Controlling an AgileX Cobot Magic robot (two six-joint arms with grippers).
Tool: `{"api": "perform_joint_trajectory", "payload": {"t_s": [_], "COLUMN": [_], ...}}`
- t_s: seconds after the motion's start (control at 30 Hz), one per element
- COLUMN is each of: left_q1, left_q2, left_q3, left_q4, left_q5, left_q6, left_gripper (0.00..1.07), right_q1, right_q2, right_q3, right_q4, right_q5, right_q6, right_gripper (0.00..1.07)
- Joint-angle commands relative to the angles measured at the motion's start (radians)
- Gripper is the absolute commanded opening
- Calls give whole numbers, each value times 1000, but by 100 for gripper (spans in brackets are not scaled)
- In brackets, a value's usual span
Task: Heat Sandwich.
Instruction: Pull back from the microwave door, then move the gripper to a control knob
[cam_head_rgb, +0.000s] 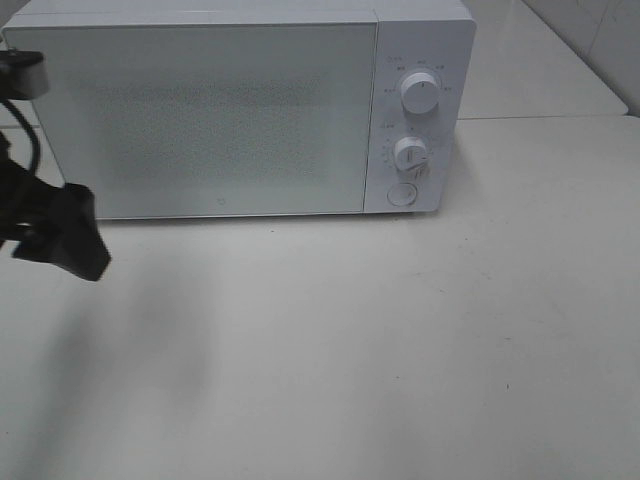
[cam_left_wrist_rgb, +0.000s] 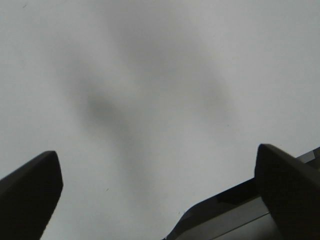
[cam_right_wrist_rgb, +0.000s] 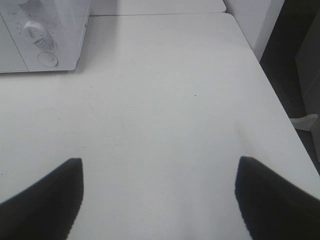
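The sandwich is out of view in all three frames. A white microwave (cam_head_rgb: 200, 110) stands at the back of the table with its door closed; its corner with the knobs also shows in the right wrist view (cam_right_wrist_rgb: 45, 35). My left gripper (cam_head_rgb: 85, 255) hangs at the left edge, just in front of the microwave's left corner. Its wrist view shows the left gripper (cam_left_wrist_rgb: 157, 152) open above bare table, with nothing between the fingers. My right gripper (cam_right_wrist_rgb: 159, 161) is open too, empty, over the table to the right of the microwave.
Two knobs (cam_head_rgb: 420, 92) (cam_head_rgb: 410, 153) and a round button (cam_head_rgb: 401, 194) sit on the microwave's right panel. The white table (cam_head_rgb: 400, 340) stretches in front of it. Its right edge (cam_right_wrist_rgb: 280, 100) drops off to a dark floor.
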Motion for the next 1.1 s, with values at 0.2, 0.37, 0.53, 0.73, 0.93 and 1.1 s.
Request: {"api": "perform_joint_trajectory", "payload": {"t_s": [0.2,0.37,0.53,0.73,0.93,1.1], "left_q1": [247,337,356,356,356,356], "left_q2": [-88,-147,-231,-386,-616,-780], "left_q3": [-15,-15,-6,107,248,310], "left_q4": [-20,-19,-9,12,28,45], "left_q5": [162,219,270,248,241,241], "left_q6": [-56,-63,-63,-62,-63,-63], "left_gripper": [98,98,98,98,98,98], "right_q1": [-9,-9,-9,-9,-9,-9], "right_q2": [-27,-27,-27,-27,-27,-27], "right_q3": [0,0,0,0,0,0], "right_q4": [-3,-3,-3,-3,-3,-3], "right_q5": [-14,-14,-14,-14,-14,-14], "right_q6": [-7,-7,-7,-7,-7,-7], "right_gripper": [76,76,76,76,76,76]}}
